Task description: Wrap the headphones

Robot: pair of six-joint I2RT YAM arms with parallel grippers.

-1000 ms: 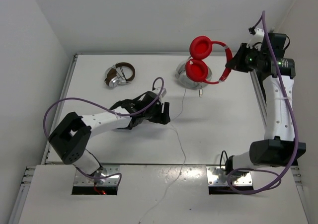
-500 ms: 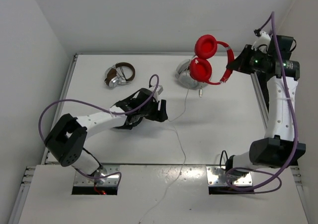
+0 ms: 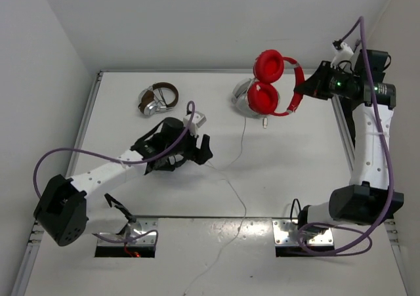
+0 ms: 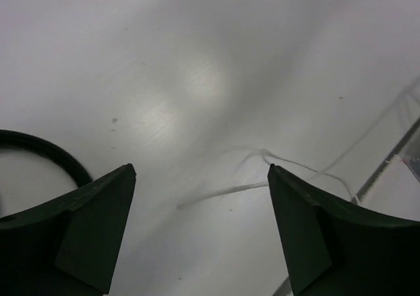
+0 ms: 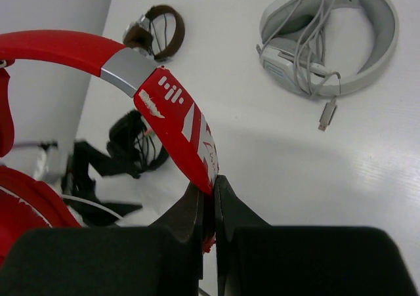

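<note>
The red headphones [image 3: 268, 81] hang in the air over the far right of the table, earcups to the left. My right gripper [image 3: 303, 89] is shut on the middle of their headband [image 5: 172, 109], which is pinched between the right gripper's [image 5: 211, 186] jaws. Their thin white cable [image 3: 243, 135] drops to the table and trails toward the near edge. My left gripper [image 3: 200, 150] stands open at mid-table, just left of the cable. In the left wrist view a stretch of cable [image 4: 216, 193] lies on the table ahead of the open left gripper [image 4: 200, 174], touching neither finger.
A white and grey pair of headphones [image 3: 244, 100] with wound cable lies under the red pair [image 5: 328, 40]. A brown and silver pair [image 3: 157, 99] lies at the far left. The table's raised right edge [image 3: 342, 135] runs beside my right arm.
My left gripper has drawn back to the left, away from the cable, and its jaws stand wider. The right gripper still holds the red headphones in about the same place.
</note>
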